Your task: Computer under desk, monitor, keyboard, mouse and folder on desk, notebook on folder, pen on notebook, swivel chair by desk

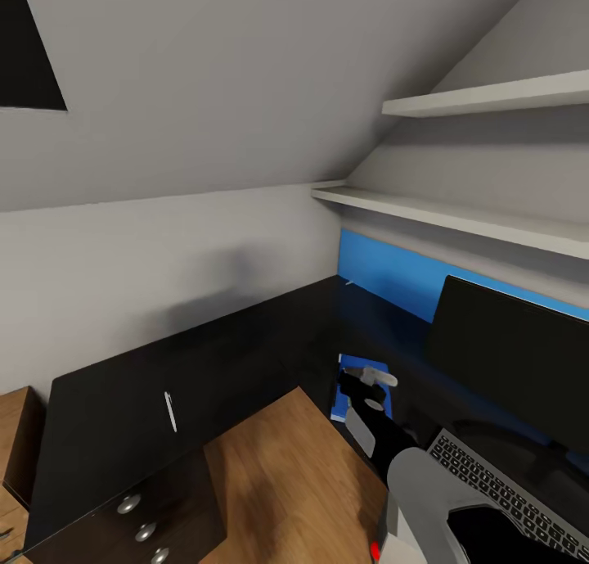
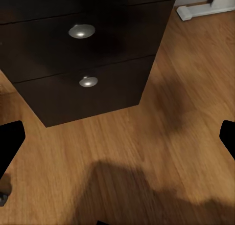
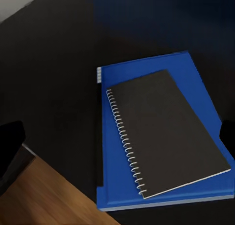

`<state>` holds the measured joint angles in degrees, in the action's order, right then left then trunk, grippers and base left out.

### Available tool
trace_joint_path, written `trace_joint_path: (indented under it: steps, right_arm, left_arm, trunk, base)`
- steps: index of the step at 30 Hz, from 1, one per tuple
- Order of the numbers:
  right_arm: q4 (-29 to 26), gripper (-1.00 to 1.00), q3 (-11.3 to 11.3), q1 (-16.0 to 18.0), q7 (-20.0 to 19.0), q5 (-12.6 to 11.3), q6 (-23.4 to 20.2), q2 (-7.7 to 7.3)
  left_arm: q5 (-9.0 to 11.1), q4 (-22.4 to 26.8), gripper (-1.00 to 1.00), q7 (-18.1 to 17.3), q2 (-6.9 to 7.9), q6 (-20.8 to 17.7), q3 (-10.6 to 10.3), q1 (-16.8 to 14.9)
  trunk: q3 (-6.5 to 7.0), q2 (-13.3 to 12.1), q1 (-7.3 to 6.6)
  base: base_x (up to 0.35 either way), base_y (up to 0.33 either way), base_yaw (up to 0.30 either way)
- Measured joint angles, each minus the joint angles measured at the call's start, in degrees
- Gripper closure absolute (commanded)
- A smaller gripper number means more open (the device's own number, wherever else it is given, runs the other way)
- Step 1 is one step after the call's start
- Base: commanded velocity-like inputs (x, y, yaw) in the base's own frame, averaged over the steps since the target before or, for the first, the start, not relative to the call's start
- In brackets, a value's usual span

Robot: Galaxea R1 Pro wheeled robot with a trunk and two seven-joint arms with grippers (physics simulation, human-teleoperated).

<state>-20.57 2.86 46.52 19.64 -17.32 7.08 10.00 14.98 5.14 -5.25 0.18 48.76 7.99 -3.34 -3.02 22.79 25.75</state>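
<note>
The blue folder (image 3: 193, 73) lies on the black desk (image 1: 245, 343) with the black spiral notebook (image 3: 166, 132) stacked on it. My right gripper (image 1: 378, 390) hovers over this stack, open and holding nothing, its dark fingers (image 3: 10, 146) spread wide to either side. A white pen (image 1: 170, 411) lies alone on the desk's left wing, well away from the stack. The monitor (image 1: 507, 359) stands on the desk at the right, with the keyboard (image 1: 499, 482) in front of it. My left gripper (image 2: 117, 142) hangs open and empty above the wooden floor.
A dark drawer unit (image 2: 83, 54) with round silver knobs stands under the desk's left wing. Two white shelves (image 1: 458, 212) run along the wall above the monitor, under a sloped ceiling. Wooden floor (image 1: 278, 482) fills the desk's inner corner.
</note>
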Motion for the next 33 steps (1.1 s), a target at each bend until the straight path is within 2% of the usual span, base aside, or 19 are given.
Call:
trace_joint_path:
  steps: [7, 11, 20, 21, 25, 33]
  right_arm:
    - [-0.6, -1.00, 1.3, 0.0, -0.2, 0.0, 0.0, 0.00]
    - [-0.5, -1.00, 3.0, 0.0, -0.2, -0.1, 0.0, 0.00]
    - [0.8, -1.00, 13.2, 0.0, -0.4, 0.9, 0.1, 0.00]
    - [0.9, -1.00, 13.7, 0.0, -0.4, 1.0, 0.1, 0.00]
    - [1.3, -1.00, 15.2, 0.0, -0.5, 1.1, 0.1, 0.00]
    - [1.5, -1.00, 15.8, 0.0, -0.5, 1.1, 0.1, 0.00]
  left_arm:
    - [0.0, 0.0, -1.00, -0.1, 0.00, 0.0, 0.0, 0.0]
    - [0.0, 0.0, -1.00, -0.1, 0.00, 0.1, 0.1, 0.0]
    - [0.0, 0.0, -1.00, -0.1, 0.00, 0.1, 0.1, 0.0]
    - [0.0, 0.0, -1.00, -0.1, 0.00, 0.1, 0.1, 0.0]
    - [0.0, 0.0, -1.00, -0.1, 0.00, 0.1, 0.1, 0.0]
    - [0.0, 0.0, -1.00, -0.1, 0.00, 0.1, 0.1, 0.0]
  trunk:
    - [0.00, 0.0, 0.00]
    - [-0.02, 0.0, 0.00]
    - [-0.48, 0.0, 0.00]
    - [-0.55, 0.0, 0.00]
    - [-0.82, 0.0, 0.00]
    - [-1.39, 0.0, 0.00]
  base:
    - [0.000, 0.000, 0.102]
    - [0.000, 0.000, 0.222]
    - [0.000, 0.000, 0.211]
    - [0.000, 0.000, 0.198]
    - [0.000, 0.000, 0.196]
    - [0.000, 0.000, 0.195]
